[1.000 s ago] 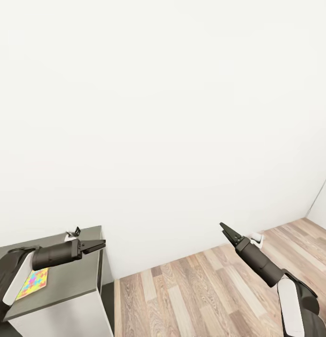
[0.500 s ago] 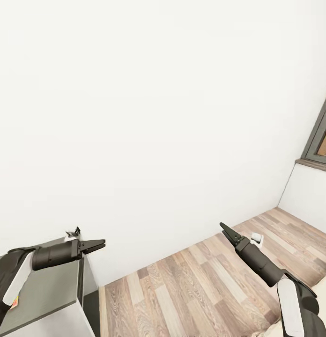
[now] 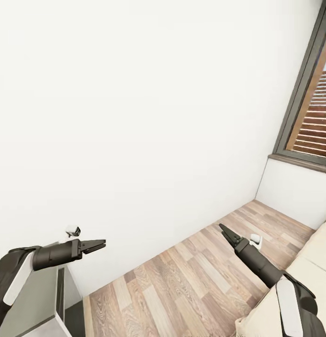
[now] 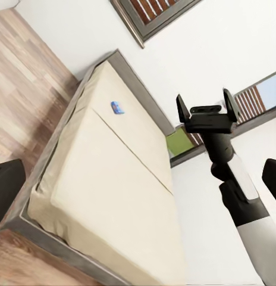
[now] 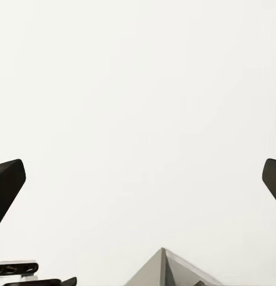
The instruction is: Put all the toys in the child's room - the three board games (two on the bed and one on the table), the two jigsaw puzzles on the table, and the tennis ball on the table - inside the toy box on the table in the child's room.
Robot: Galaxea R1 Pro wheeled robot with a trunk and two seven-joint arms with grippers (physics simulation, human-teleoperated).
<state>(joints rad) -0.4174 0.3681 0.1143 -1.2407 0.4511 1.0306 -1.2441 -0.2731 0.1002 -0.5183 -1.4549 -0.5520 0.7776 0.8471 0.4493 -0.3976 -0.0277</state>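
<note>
Facing a bare wall with both sets of jaws spread and carrying nothing, bed (image 3: 317, 262) lying off to the right beside the right gripper (image 3: 227, 232), a small blue board game (image 4: 117, 108) resting on its mattress, left gripper (image 3: 95, 244) hanging over the worktop (image 3: 27, 309) edge.

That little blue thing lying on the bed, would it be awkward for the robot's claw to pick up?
Probably a bit. The blue item looks flat and lies flush on the mattress, so fingers may struggle to get under an edge. The soft surface could give when pressed, which might help. Being flat, it seems unlikely to roll. It is too small here to judge weight or stiffness.
</note>
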